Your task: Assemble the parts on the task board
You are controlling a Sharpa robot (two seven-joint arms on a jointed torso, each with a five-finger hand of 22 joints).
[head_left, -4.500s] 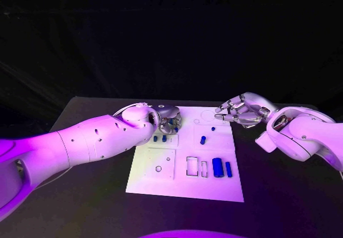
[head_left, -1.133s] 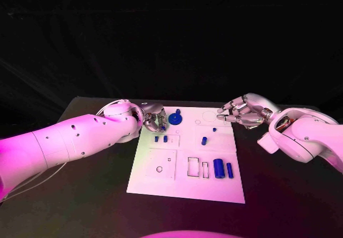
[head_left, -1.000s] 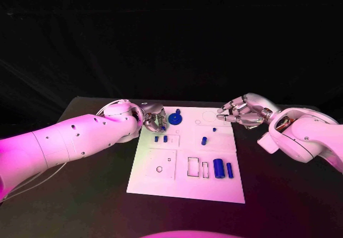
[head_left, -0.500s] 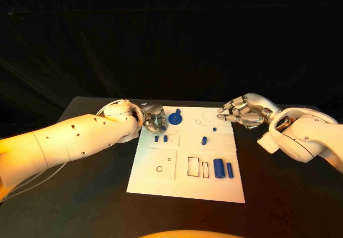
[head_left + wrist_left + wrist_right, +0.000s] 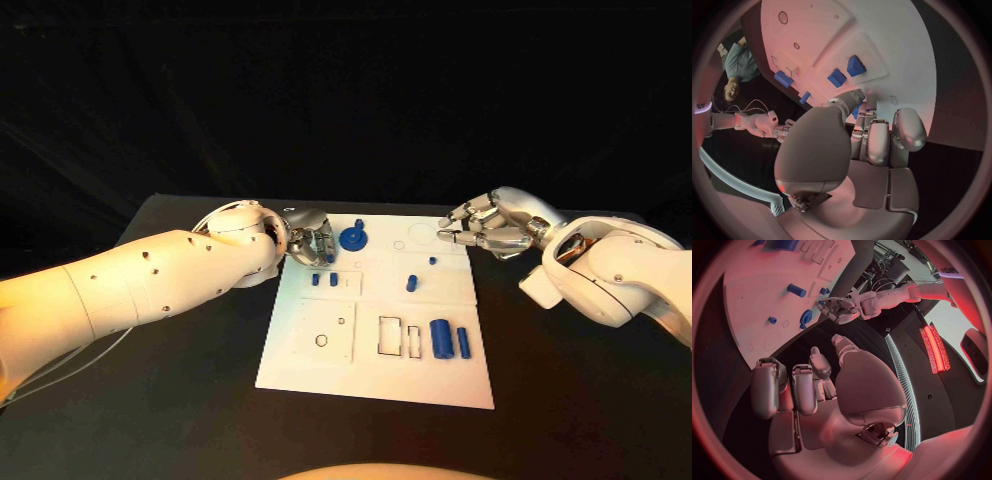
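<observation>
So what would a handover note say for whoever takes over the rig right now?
Left hand: at the task board's far left corner, fingers beside the round blue part; grip cannot be told.
Right hand: hovering off the board's far right corner, fingers curled, holding nothing.
Two small blue parts lie near the left hand, a blue peg mid-board, two blue cylinders toward the near right.
Done: unclear. Left: rectangular slots look empty.

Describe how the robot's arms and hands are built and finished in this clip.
Both arms have smooth, rounded white shells; the left arm is dotted with small dark holes and trails a thin pale cable. Each ends in a silver metallic robot hand, left and right, with segmented fingers and rounded pale pads.
</observation>
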